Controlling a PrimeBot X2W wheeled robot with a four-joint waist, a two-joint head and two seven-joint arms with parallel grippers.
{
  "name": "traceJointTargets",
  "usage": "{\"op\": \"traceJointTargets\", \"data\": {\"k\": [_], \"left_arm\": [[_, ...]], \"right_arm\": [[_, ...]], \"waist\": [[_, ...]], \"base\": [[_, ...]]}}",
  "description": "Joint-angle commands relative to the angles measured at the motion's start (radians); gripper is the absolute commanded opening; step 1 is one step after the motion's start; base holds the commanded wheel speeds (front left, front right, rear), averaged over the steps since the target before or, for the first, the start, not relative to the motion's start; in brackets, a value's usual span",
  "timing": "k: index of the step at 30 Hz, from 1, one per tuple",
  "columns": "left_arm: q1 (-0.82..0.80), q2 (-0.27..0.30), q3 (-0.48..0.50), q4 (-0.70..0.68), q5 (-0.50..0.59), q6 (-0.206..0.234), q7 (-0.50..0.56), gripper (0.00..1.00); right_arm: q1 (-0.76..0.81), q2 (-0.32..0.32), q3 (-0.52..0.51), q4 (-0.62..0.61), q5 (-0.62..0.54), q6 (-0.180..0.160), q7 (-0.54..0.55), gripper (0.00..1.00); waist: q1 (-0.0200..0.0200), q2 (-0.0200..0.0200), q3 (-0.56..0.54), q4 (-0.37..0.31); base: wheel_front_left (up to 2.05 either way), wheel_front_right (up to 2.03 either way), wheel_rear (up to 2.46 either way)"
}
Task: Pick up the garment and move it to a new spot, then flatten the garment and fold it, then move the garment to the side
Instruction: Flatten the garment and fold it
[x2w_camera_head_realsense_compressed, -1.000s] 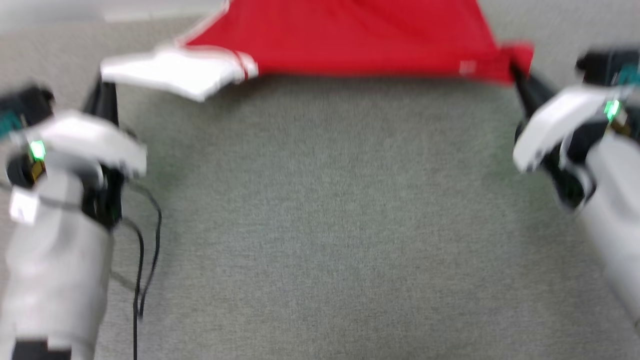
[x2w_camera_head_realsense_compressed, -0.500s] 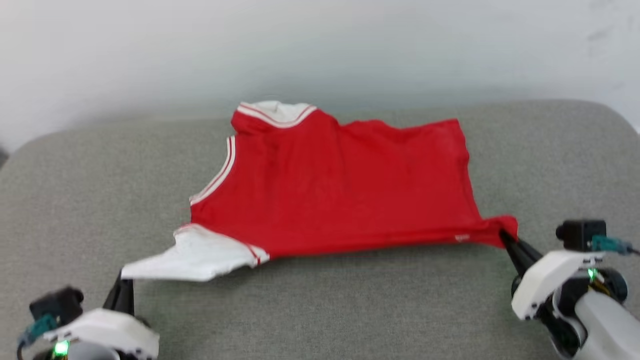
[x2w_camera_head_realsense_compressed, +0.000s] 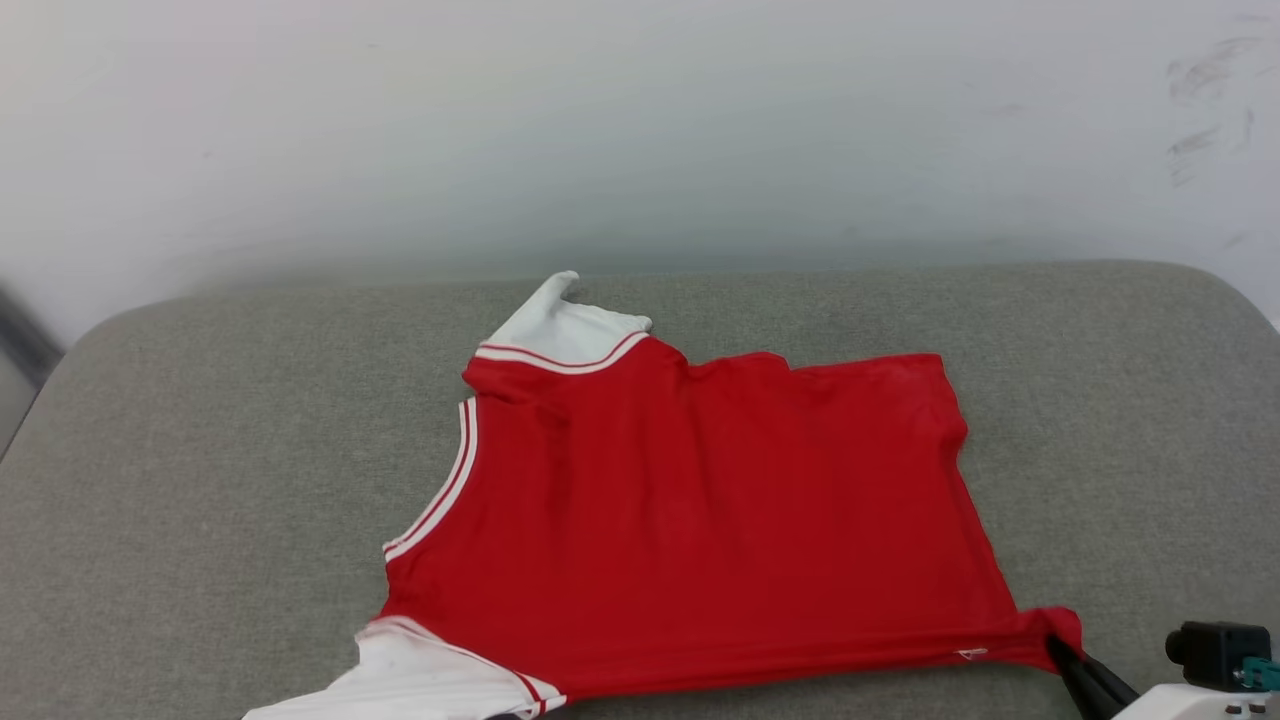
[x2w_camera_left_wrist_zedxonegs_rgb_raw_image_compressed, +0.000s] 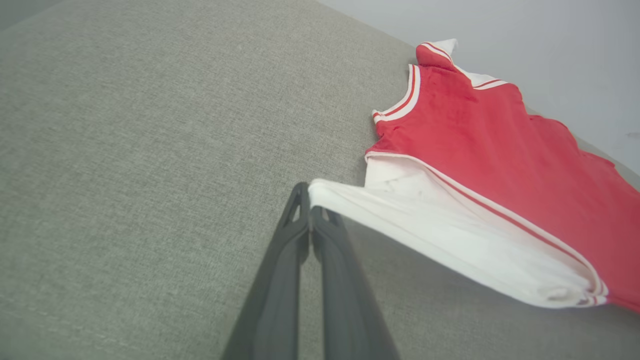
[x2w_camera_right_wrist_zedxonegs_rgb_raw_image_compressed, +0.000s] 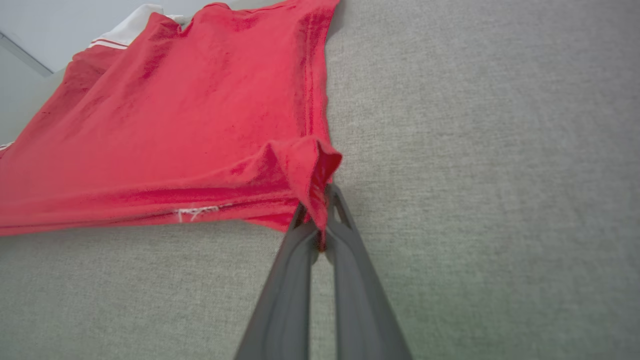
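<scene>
The garment (x2w_camera_head_realsense_compressed: 700, 520) is a red jersey with white sleeves and striped trim. It lies mostly flat on the grey padded surface (x2w_camera_head_realsense_compressed: 200, 450), plain side up, with its near edge lifted. My left gripper (x2w_camera_left_wrist_zedxonegs_rgb_raw_image_compressed: 309, 201) is shut on the tip of the near white sleeve (x2w_camera_left_wrist_zedxonegs_rgb_raw_image_compressed: 450, 235), which stretches taut off the surface. My right gripper (x2w_camera_right_wrist_zedxonegs_rgb_raw_image_compressed: 320, 212) is shut on the bunched red hem corner (x2w_camera_right_wrist_zedxonegs_rgb_raw_image_compressed: 305, 165). In the head view the right gripper's (x2w_camera_head_realsense_compressed: 1068, 660) dark fingers reach that corner at the lower right. The garment (x2w_camera_right_wrist_zedxonegs_rgb_raw_image_compressed: 175, 115) spreads away from both grips.
A pale wall (x2w_camera_head_realsense_compressed: 600, 130) rises just behind the grey surface's far rounded edge. Bare grey fabric (x2w_camera_left_wrist_zedxonegs_rgb_raw_image_compressed: 125, 150) lies to the left of the garment, and more (x2w_camera_right_wrist_zedxonegs_rgb_raw_image_compressed: 500, 150) to its right.
The head camera has tilted up, so the garment and arms sit lower in the picture and the wall has come into view. Both grippers stay shut on the garment.
</scene>
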Motion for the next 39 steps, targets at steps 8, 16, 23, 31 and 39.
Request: {"op": "traceJointTargets", "data": {"k": [8, 16, 23, 31, 39], "left_arm": [[-0.049, 0.057, -0.013, -0.101, 0.030, 0.018, 0.055, 0.00], [-0.274, 0.060, -0.091, -0.036, 0.059, -0.034, 0.097, 0.00], [-0.459, 0.038, -0.123, 0.095, 0.075, -0.067, 0.082, 0.00], [-0.608, -0.005, -0.172, 0.279, 0.066, -0.108, 0.106, 0.00], [-0.658, -0.040, -0.196, 0.438, 0.032, -0.158, 0.133, 0.73]], "right_arm": [[0.106, 0.069, -0.211, -0.207, -0.147, -0.012, 0.149, 0.00], [0.010, 0.164, -0.303, -0.337, -0.291, -0.008, 0.341, 0.00], [-0.144, 0.194, -0.287, -0.317, -0.334, -0.008, 0.403, 0.00], [-0.257, 0.187, -0.235, -0.187, -0.336, -0.008, 0.393, 0.00], [-0.283, 0.192, -0.167, -0.086, -0.292, -0.008, 0.310, 1.00]], "waist": [[0.0002, 0.0000, 0.014, 0.000], [0.0002, 0.0000, 0.096, -0.015], [0.0002, 0.0000, 0.211, -0.033], [0.0002, 0.0000, 0.294, -0.033], [0.0002, 0.0000, 0.285, -0.035]], "base": [[0.00, 0.00, 0.00], [0.00, 0.00, 0.00], [0.00, 0.00, 0.00], [0.00, 0.00, 0.00], [0.00, 0.00, 0.00]]}}
